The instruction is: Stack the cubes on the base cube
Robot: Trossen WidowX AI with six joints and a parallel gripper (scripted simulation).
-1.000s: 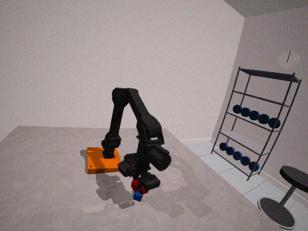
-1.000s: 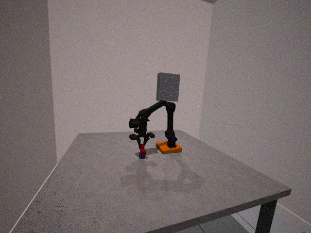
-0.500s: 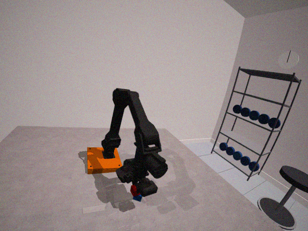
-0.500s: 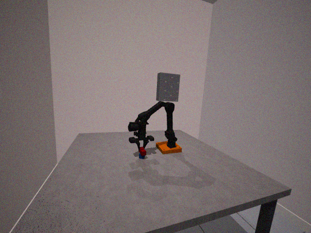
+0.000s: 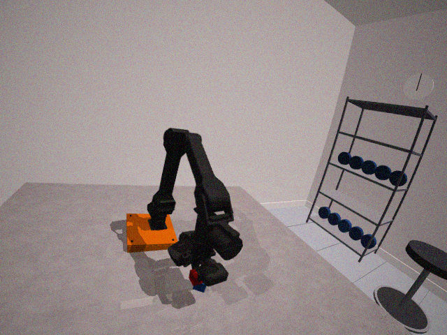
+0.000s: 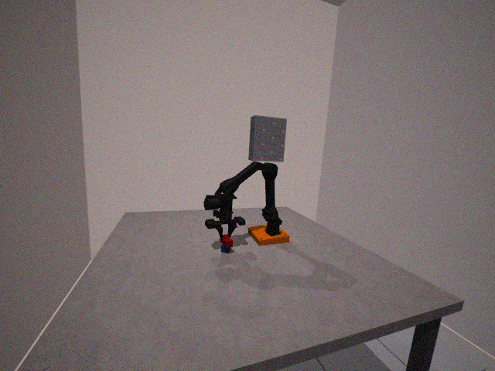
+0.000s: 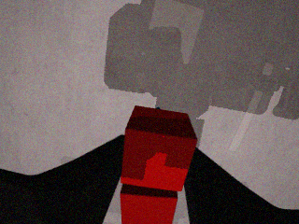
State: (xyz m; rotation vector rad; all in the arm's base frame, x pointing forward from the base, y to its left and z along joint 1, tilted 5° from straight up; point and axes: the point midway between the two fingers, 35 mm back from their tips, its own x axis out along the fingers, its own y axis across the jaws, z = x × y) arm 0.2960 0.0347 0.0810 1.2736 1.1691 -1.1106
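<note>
Red cube (image 7: 159, 149) in hand (image 7: 156, 168), level

Arm bent over stacked cubes
The gripper (image 5: 196, 268) holds a red cube (image 5: 194, 276) directly above a blue cube (image 5: 199, 287) on the table (image 5: 72, 288).
</note>
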